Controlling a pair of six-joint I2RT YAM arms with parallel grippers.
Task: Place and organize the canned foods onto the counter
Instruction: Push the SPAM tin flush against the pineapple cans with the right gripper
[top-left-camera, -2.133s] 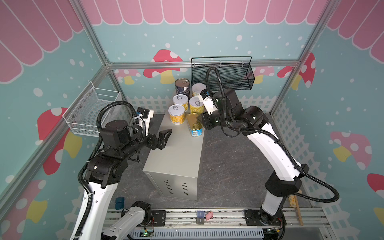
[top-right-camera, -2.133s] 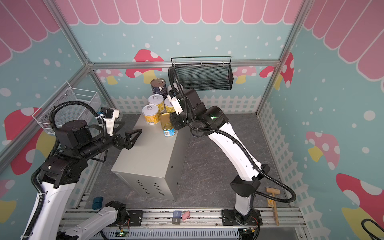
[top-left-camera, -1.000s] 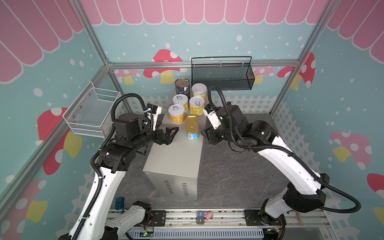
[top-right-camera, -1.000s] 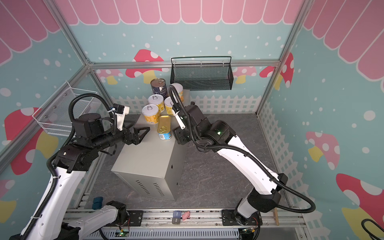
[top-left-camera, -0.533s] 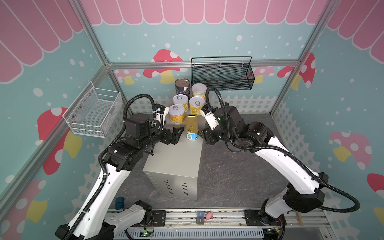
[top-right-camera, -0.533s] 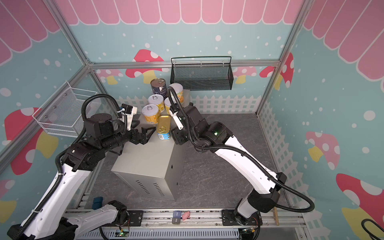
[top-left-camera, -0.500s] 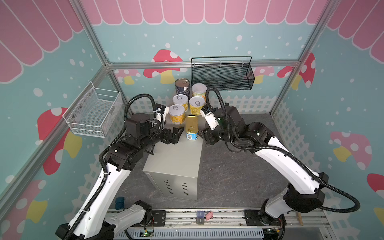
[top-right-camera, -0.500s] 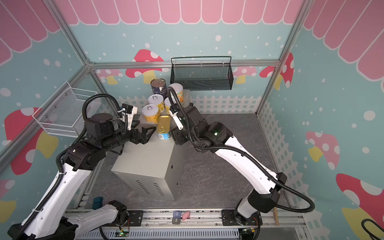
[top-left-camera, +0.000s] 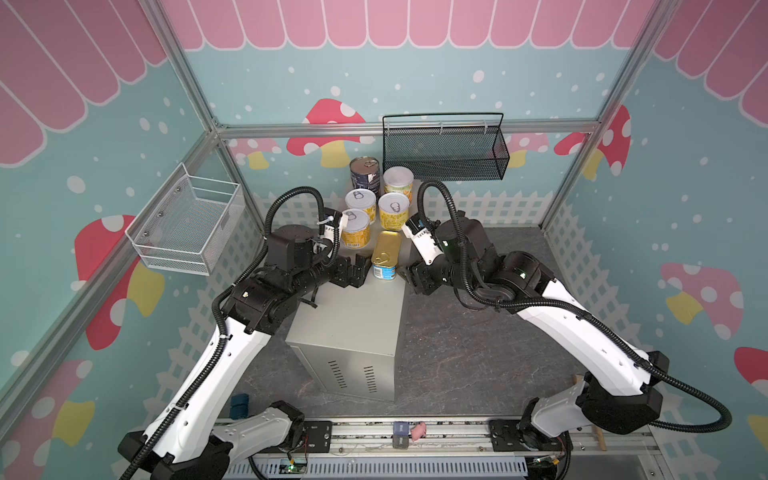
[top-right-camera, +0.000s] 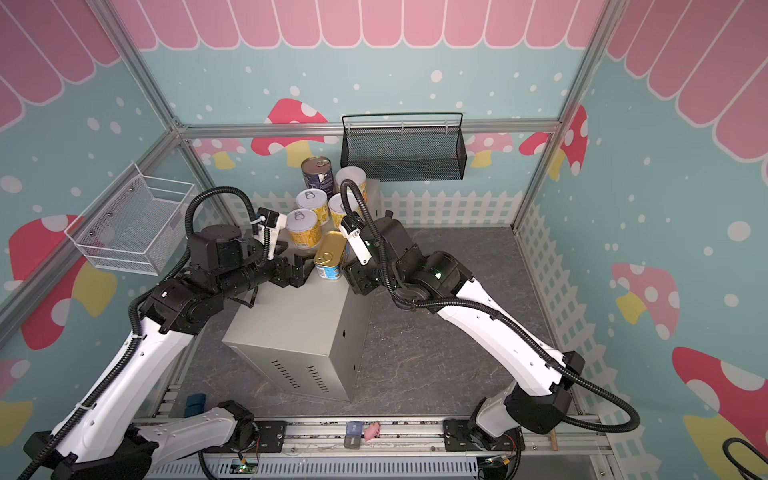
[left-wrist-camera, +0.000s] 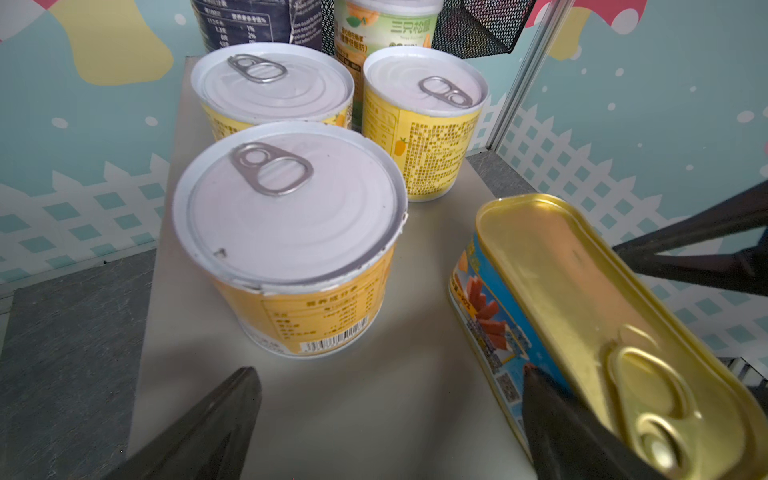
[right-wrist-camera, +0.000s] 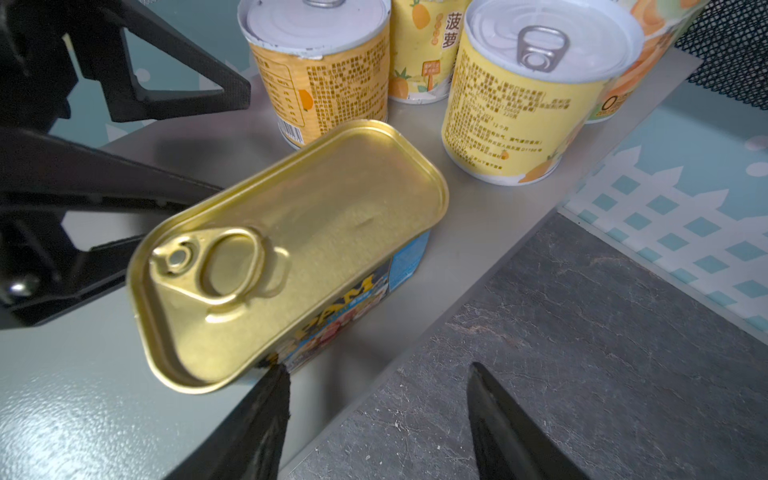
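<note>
1. The gold-topped rectangular tin (top-left-camera: 386, 253) lies flat on top of the counter (top-left-camera: 353, 316), near the right edge, with its pull-tab end toward the near end. It sits slightly askew to that edge, which is probably why both arms flank it.
2. At the tin's 12 o'clock, five round cans stand upright in a tight cluster at the counter's far end. Three are yellow-label pull-tab cans (top-left-camera: 355, 228); behind them are the white-lidded yellow can (top-left-camera: 398, 180) and the navy can (top-left-camera: 365, 170). Packing them this way leaves the near half bare.
3. The left gripper (top-left-camera: 359, 270) sits at the tin's 9 o'clock, spread wide and empty. One jaw is just beside the tin's long side; I cannot tell whether it touches.
4. The right gripper (top-left-camera: 409, 276) waits at 3 o'clock, off the counter's edge, jaws parted and holding nothing.
5. The counter is smooth beige-grey metal with vent slots on its near face. It stands on a dark stone-patterned floor (top-left-camera: 457, 353).
6. A black mesh basket (top-left-camera: 444, 149) hangs at 1 o'clock and a white wire basket (top-left-camera: 187, 224) at 9 o'clock, both on the walls.
</note>
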